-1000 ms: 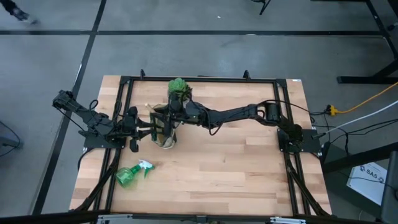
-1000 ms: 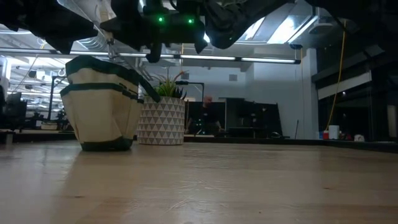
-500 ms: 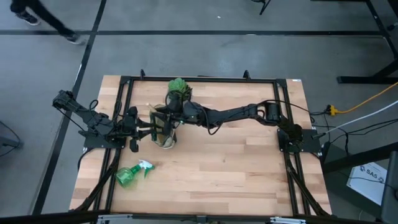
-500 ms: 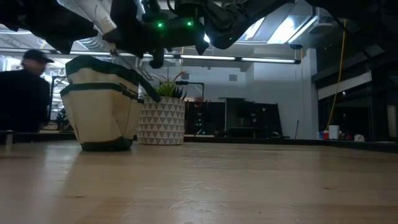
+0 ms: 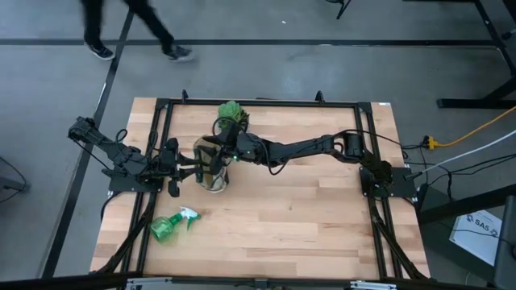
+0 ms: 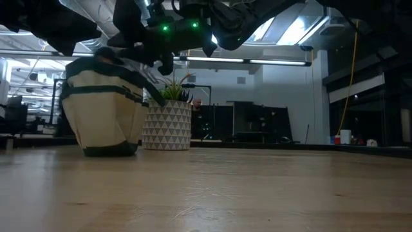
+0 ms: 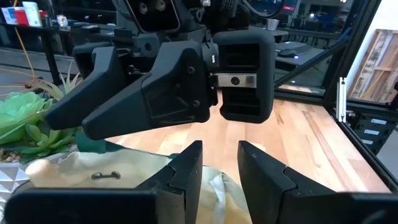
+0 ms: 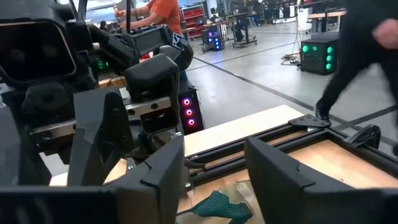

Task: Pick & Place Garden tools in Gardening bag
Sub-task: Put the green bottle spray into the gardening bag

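The cream gardening bag (image 5: 214,180) with green trim stands on its bottom at the table's far left, also in the low view (image 6: 103,116). My left gripper (image 5: 196,167) reaches it from the left and is shut on its rim. My right gripper (image 5: 219,151) hovers open just above the bag's mouth; in its wrist view (image 8: 214,168) the bag's green handle (image 8: 217,208) lies below the fingers. A green spray bottle (image 5: 172,225) lies on its side near the table's near left corner. What is inside the bag is hidden. My left gripper pinches the bag's upper rim on its left side (image 7: 217,184) between its two fingers, which come in level from the table's left. Cream cloth rises between the fingers. The bag stays upright with its bottom on the table.
A potted green plant (image 5: 231,113) in a white patterned pot (image 6: 166,125) stands right behind the bag toward the far edge. A black frame (image 5: 258,103) runs around the tabletop. Bare wood (image 5: 306,217) lies to the right and near side. A person walks past beyond the far edge.
My right gripper has opened above the bag's mouth and tipped a little while staying in place. The bag's top has shifted and bulged slightly toward the table's left. A person has walked along behind the table.
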### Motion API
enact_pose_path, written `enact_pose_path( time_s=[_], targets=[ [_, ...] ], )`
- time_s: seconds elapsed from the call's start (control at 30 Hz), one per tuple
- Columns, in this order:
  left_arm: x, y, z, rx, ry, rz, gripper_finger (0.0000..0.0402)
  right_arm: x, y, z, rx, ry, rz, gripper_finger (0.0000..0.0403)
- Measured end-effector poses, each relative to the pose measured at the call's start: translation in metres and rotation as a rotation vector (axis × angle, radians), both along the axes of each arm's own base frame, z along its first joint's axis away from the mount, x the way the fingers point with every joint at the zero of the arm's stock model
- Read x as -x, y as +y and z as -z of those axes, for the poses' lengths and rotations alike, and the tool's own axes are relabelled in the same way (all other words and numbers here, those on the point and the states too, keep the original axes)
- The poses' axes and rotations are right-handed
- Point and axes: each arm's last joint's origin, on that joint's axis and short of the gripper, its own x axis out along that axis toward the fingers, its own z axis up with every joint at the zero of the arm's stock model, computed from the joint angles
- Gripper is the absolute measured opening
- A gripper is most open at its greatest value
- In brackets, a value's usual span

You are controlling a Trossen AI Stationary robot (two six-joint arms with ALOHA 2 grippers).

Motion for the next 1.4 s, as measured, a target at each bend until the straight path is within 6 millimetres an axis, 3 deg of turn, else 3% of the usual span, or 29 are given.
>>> enact_pose_path(
  time_s=[0.2, 0.43, 0.67, 1.13, 1.4],
  targets=[
    [0.000, 0.000, 0.000, 0.000, 0.000, 0.000, 0.0098, 0.000, 0.002, 0.000, -0.023, -0.006, -0.021, 0.0206],
    [0.000, 0.000, 0.000, 0.000, 0.000, 0.000, 0.0098, 0.002, 0.012, -0.001, -0.026, 0.076, -0.111, 0.0211],
    [0.000, 0.000, 0.000, 0.000, 0.000, 0.000, 0.0098, 0.021, 0.024, -0.026, -0.015, 0.249, -0.134, 0.0211],
    [0.000, 0.000, 0.000, 0.000, 0.000, 0.000, 0.0098, 0.075, 0.061, -0.078, 0.106, 0.514, -0.237, 0.0200],
    [0.000, 0.000, 0.000, 0.000, 0.000, 0.000, 0.0098, 0.125, 0.076, -0.086, 0.287, 0.884, -0.362, 0.0194]
  ],
)
